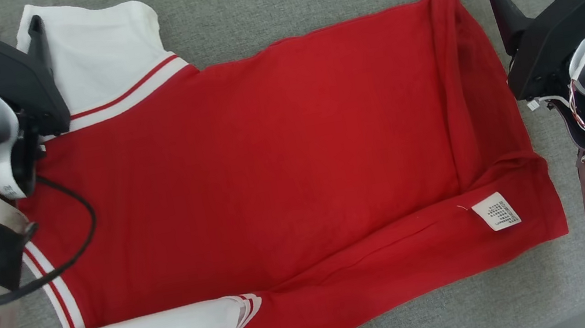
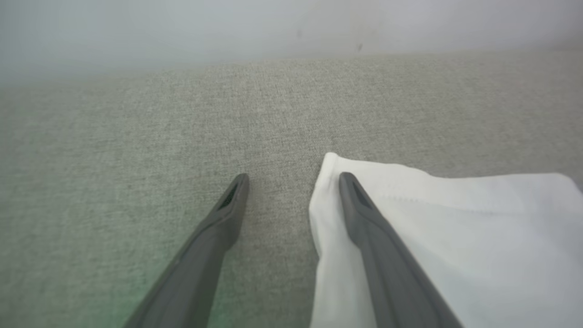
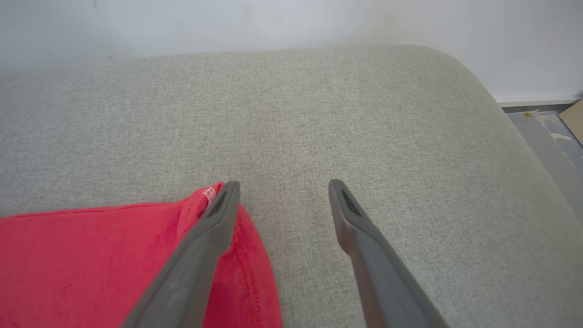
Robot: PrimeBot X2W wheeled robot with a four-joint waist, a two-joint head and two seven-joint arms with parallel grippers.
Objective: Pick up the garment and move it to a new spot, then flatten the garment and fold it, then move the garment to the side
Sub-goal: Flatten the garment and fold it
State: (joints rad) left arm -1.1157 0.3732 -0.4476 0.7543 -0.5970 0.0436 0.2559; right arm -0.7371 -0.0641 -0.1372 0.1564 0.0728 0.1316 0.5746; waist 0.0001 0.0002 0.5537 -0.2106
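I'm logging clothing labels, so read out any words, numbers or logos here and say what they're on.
Care label on the red garment: rows of tiny print, too small to read.
Red corner tab of the garment: pale marks, too blurred to read.
Nothing can be quoted.

Care label (image 1: 495, 211) print on garment (image 1: 269, 162): illegible

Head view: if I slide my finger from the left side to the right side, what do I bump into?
First the left fingers → white sleeve → red garment body → white label → right fingers.
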